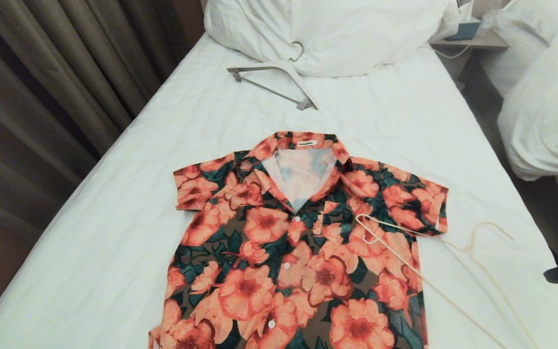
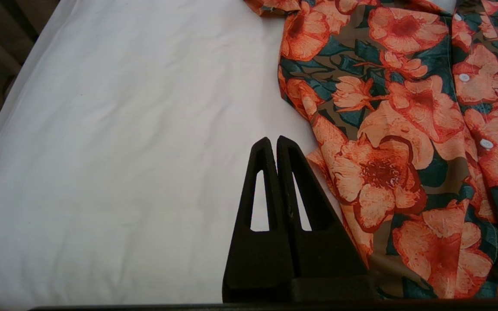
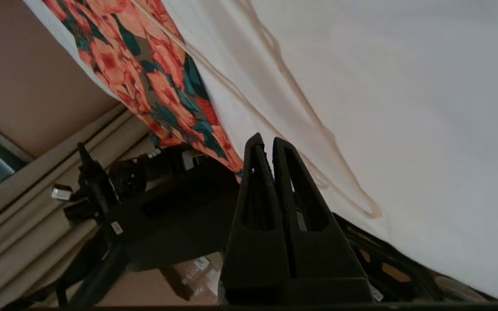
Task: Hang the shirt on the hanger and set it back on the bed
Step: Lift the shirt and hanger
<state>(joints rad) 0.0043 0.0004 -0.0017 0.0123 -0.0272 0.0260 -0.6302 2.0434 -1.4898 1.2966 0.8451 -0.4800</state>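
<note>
Floral shirt (image 1: 298, 252) spread flat on bed (image 1: 114, 232), beside pressed-together left fingers (image 2: 277, 144); wire hanger (image 3: 301, 108) just beyond pressed-together, empty right fingers (image 3: 266, 144).

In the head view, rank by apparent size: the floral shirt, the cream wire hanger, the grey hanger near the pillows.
1. Shirt, largest by far.
2. Cream wire hanger.
3. Grey hanger, though it lies farther from the camera, so its true size against the wire one is unsure.

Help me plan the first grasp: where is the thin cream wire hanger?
In the head view, the thin cream wire hanger lies on the white bed, right of centre, one end overlapping the floral shirt.
</note>
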